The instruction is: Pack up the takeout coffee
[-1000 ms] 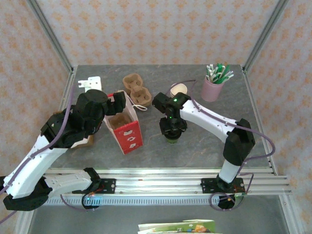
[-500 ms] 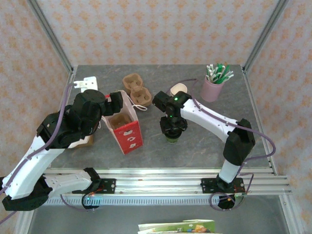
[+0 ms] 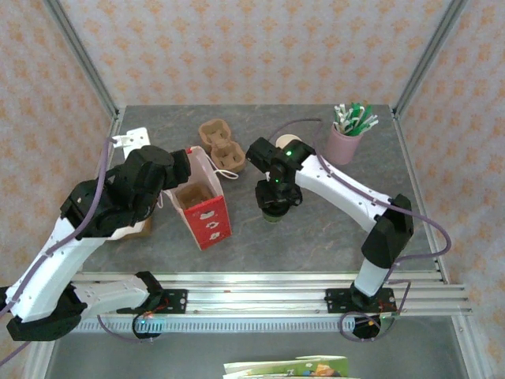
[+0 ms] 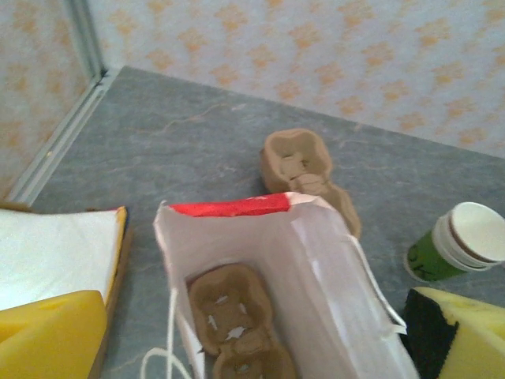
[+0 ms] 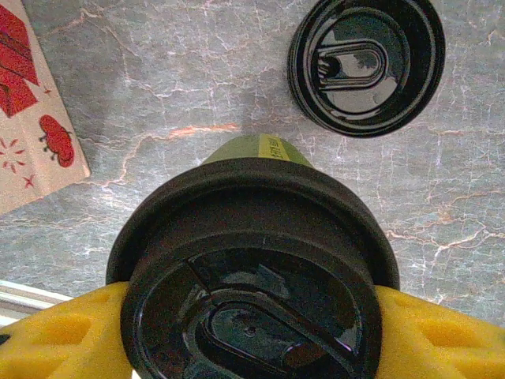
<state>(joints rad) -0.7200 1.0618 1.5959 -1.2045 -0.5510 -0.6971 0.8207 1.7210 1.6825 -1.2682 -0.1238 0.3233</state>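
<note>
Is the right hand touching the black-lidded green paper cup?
Touching: right wrist view shows the right hand clamping the cup, yellow foam fingers against its lid.

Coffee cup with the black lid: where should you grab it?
Grab the coffee cup just under its black lid, coming straight down from above and squeezing opposite sides. It is upright and round, and the wider lid rim should stop it slipping through.

Left arm [image 3: 134, 189] elbow-bent, left jaws spread wide. Right arm [image 3: 339, 189] reaching inward, wrist down, right jaws clamped on takeout coffee [image 5: 252, 268].
</note>
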